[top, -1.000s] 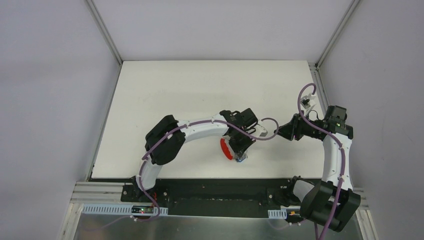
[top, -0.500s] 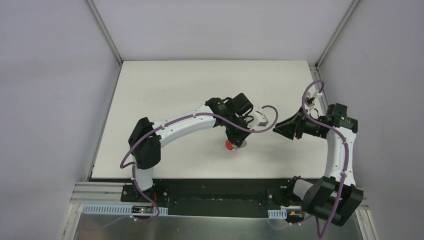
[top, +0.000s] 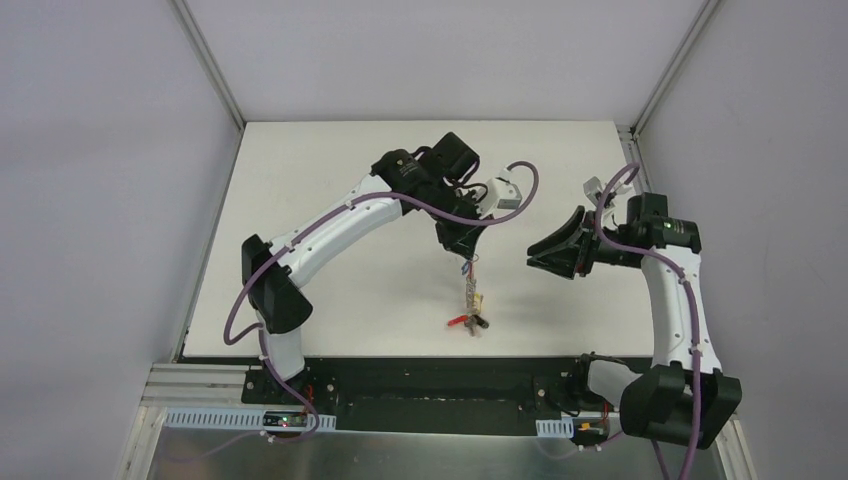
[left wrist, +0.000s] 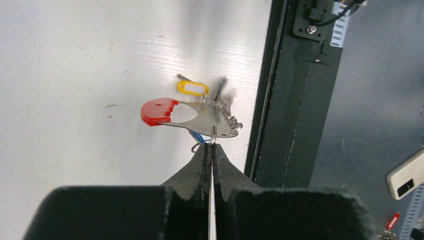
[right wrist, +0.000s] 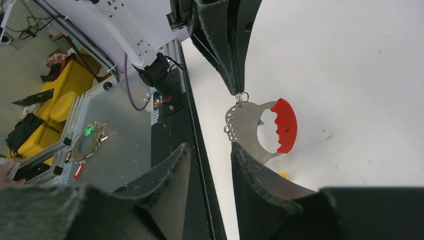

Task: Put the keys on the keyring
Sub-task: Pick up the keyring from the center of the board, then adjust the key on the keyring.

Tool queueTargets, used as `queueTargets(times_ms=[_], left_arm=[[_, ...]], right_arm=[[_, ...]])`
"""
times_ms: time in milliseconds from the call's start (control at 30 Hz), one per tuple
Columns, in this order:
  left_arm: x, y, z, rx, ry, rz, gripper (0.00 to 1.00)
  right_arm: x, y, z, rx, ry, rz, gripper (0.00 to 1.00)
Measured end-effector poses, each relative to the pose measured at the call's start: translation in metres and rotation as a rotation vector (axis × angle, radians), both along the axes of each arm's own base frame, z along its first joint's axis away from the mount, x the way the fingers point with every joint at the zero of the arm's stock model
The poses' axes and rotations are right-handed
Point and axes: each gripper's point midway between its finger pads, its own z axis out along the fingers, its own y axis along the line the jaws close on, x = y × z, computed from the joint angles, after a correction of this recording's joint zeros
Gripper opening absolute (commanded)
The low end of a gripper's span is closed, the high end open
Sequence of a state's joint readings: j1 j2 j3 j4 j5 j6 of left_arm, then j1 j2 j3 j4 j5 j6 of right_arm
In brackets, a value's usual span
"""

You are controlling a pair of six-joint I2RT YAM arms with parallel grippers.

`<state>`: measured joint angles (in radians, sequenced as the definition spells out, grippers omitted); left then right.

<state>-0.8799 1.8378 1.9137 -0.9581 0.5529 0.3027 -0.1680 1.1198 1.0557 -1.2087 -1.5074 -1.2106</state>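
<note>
Over the near half of the white table (top: 330,200), the left claw (left wrist: 212,150), clamped tight, dangled the keyring (left wrist: 200,117) by a small metal loop on its grey half. The right claw (right wrist: 210,150) hovered nearby, part-open and empty. A yellow-tagged key (left wrist: 192,88) showed just beyond the keyring.

Bright even light, motion blur on keys (left wrist: 220,94)

White table (top: 330,200); black rail (top: 420,372) along near edge.
</note>
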Motion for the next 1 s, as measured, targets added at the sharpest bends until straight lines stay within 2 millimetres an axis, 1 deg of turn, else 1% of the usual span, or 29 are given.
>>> queueTargets(times_ms=[100,133,267,467,533,567,633,700,800,833,900,1000], left_arm=[[-0.005,0.002,0.015,-0.025,-0.004,-0.021,0.00],[-0.006,0.003,0.019,-0.031,-0.009,-0.028,0.00],[-0.010,0.003,0.033,-0.058,-0.018,-0.049,0.00],[-0.010,0.002,0.044,-0.084,-0.039,-0.071,0.00],[-0.010,0.002,0.050,-0.096,-0.048,-0.072,0.00],[-0.009,0.002,0.054,-0.102,-0.054,-0.072,0.00],[-0.005,0.002,0.062,-0.119,-0.070,-0.066,0.00],[-0.002,0.004,0.067,-0.129,-0.082,-0.059,0.00],[0.003,0.009,0.070,-0.132,-0.087,-0.042,0.00],[0.005,0.011,0.070,-0.131,-0.087,-0.036,0.00],[0.006,0.013,0.071,-0.127,-0.085,-0.030,0.00],[0.006,0.016,0.071,-0.122,-0.072,-0.020,0.00]], right_arm=[[-0.002,0.009,0.008,0.003,-0.025,0.057,0.31],[-0.001,0.012,0.010,0.005,-0.030,0.077,0.31],[0.010,0.020,0.015,0.008,-0.030,0.130,0.33],[0.030,0.022,0.019,0.002,-0.032,0.142,0.37],[0.039,0.021,0.020,-0.022,-0.026,0.133,0.40],[0.045,0.021,0.018,-0.047,-0.028,0.122,0.42],[0.062,0.019,0.007,-0.108,-0.051,0.068,0.43],[0.068,0.017,-0.001,-0.148,-0.021,0.006,0.45],[0.083,0.019,0.008,-0.151,-0.032,-0.039,0.46],[0.087,0.022,0.010,-0.147,-0.037,-0.043,0.46],[0.087,0.032,0.014,-0.136,-0.054,-0.024,0.46],[0.077,0.053,0.019,-0.115,-0.070,0.046,0.46]])
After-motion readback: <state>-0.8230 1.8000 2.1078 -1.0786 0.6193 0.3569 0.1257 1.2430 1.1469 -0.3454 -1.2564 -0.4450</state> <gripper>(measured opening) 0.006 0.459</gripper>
